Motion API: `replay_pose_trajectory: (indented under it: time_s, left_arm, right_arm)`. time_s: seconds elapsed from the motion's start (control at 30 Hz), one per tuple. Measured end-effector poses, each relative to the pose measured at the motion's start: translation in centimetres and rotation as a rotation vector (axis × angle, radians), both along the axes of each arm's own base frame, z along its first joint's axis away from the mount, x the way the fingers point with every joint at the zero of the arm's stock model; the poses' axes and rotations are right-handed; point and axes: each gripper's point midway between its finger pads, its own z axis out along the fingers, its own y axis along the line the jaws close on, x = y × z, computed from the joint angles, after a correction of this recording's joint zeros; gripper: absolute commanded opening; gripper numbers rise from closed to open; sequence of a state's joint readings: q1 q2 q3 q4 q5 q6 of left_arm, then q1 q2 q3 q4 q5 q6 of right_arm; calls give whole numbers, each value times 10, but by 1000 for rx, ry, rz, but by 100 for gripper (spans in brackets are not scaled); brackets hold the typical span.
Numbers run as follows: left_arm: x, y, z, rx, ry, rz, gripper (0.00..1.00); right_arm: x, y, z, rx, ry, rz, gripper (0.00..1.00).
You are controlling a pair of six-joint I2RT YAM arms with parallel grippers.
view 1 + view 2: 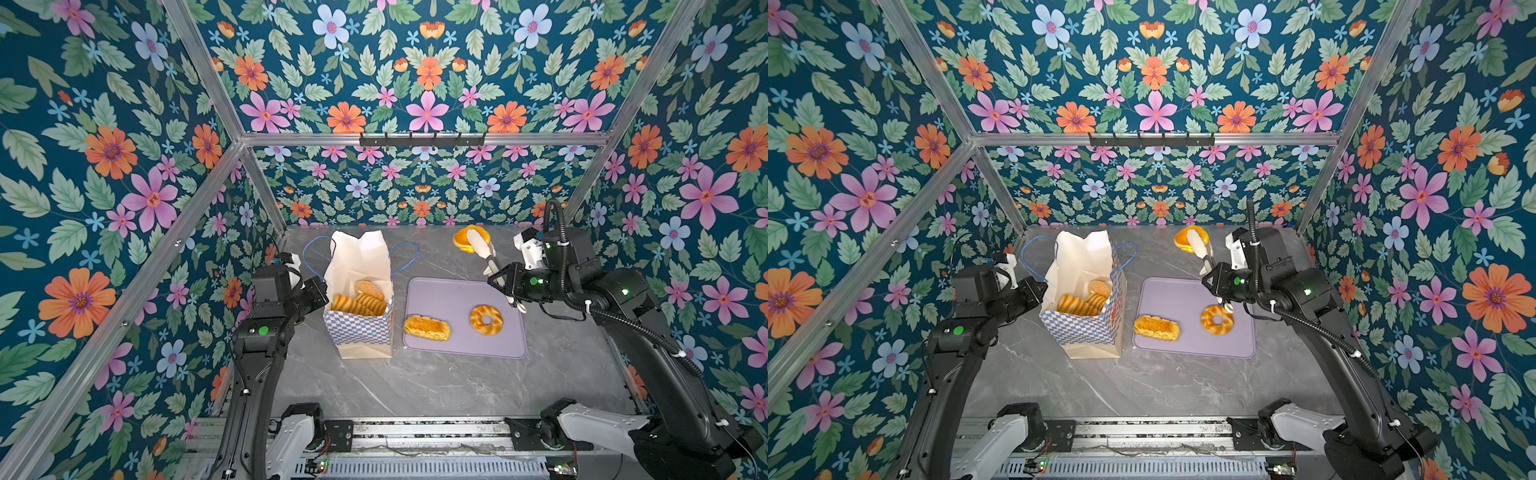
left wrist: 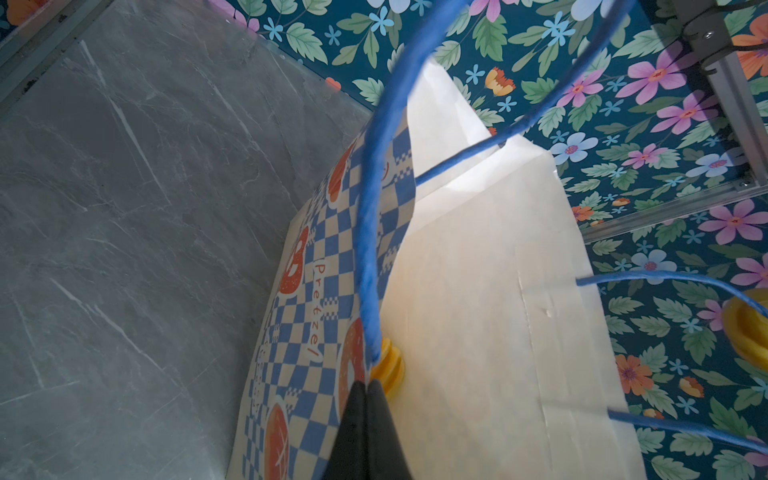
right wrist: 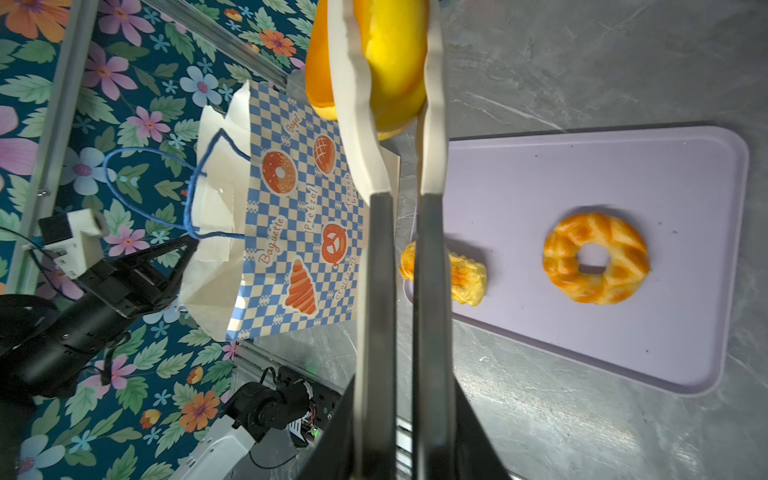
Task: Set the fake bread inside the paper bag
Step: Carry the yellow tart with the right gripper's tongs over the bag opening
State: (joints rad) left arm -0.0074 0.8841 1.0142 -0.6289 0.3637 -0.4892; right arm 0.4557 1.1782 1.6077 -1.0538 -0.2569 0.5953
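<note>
Two breads, a ring (image 1: 486, 319) and a braided loaf (image 1: 427, 328), lie on the lilac tray (image 1: 449, 299) right of centre, while my right fingers (image 3: 356, 108) clamp an orange tart (image 3: 395, 62) higher in frame and my left fingers (image 2: 353, 428) pinch shut on the paper bag (image 1: 359, 332) edge left of the tray.

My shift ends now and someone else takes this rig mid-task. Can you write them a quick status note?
Left gripper: shut on the paper bag at its rim, by a cord handle; the bag stands upright.
Right gripper: shut on an orange-yellow pastry, held up beyond the lilac tray.
Done: several breads are in the bag.
Left: bag the held pastry, then the long loaf and the ring pastry on the tray.
</note>
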Motion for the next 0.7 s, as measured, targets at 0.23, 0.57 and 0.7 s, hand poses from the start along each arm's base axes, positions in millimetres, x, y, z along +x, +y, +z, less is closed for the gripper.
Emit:
replay_pose_trajectory:
  time_s: [0.23, 0.57, 0.7]
  left_arm:
    - [0, 2, 0, 6, 4, 9, 2]
    - [1, 3, -2, 10, 10, 16, 1]
    - [1, 3, -1, 10, 8, 16, 2]
  right_arm:
    - [0, 7, 30, 52, -59, 27, 28]
    - [5, 32, 59, 93, -118, 100, 28]
    - [2, 49, 71, 108, -155, 155, 28]
